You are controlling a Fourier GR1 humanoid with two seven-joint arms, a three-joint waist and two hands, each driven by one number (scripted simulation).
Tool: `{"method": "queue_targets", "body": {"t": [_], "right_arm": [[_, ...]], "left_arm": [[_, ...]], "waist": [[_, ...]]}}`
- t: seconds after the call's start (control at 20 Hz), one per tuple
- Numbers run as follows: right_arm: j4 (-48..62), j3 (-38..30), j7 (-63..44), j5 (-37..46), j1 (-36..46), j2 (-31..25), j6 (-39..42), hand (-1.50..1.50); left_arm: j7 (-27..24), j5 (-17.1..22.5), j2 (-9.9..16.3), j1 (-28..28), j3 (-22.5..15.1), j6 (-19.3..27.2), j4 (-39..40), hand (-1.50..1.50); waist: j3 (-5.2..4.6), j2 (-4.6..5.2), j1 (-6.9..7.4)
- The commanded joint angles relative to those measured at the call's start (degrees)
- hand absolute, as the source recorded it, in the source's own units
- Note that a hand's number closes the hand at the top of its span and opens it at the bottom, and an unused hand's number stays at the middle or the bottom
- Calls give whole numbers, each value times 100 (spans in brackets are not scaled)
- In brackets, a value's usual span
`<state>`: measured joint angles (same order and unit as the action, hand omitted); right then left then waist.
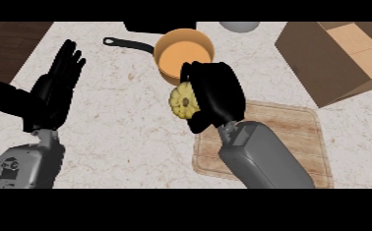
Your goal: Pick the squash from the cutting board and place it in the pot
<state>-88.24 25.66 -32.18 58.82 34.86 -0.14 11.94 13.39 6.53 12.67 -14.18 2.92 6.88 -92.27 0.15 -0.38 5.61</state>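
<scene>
1. Left hand (54,85) — left of frame, over the counter (123,122). Fingers straight and pointing up, holding nothing; resting.

2. Pot (185,53) — upper centre, orange, with a dark handle running out to the upper left. Interior looks bare; nothing can be seen in it.

3. Squash (184,101) — centre, yellow and ribbed, just below the pot's near rim, off the board. Held on its right side by the right hand.

4. Right hand (214,95) — centre, fingers curled round the squash, hiding only its right edge. Step in hand, as judged: carry to the pot. To do it well, move up-frame until the squash is over the middle of the opening, clear the near rim without knocking it, lower inside, then open the fingers.

5. Board (291,127) — lower right, wooden, partly under the right forearm; nothing seen on it.

6. Box (330,58) — upper right, cardboard, flaps open; contents cannot be made out.
</scene>
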Motion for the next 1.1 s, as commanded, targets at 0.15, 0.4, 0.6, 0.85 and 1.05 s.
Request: {"method": "queue_targets", "body": {"t": [0.15,0.4,0.6,0.85,1.05], "right_arm": [[-155,66,-2232,353,1190,14,-1567,150],[449,291,-3789,666,2174,14,-2145,150],[1055,255,-4289,508,2836,12,-2588,150],[1763,174,-4541,319,3288,11,-3005,150],[2403,71,-4496,236,3450,11,-3416,150]], "left_arm": [[30,-59,-103,-116,-226,-69,102,0],[-5,-119,-177,-271,-259,8,166,0],[96,-136,-164,-523,-262,17,232,0],[21,-168,-156,-586,-247,12,309,0],[-118,-260,-314,-491,-330,124,372,0]], "waist": [[-48,10,221],[-56,65,290],[-48,135,341],[-45,162,297],[-43,178,210]]}}
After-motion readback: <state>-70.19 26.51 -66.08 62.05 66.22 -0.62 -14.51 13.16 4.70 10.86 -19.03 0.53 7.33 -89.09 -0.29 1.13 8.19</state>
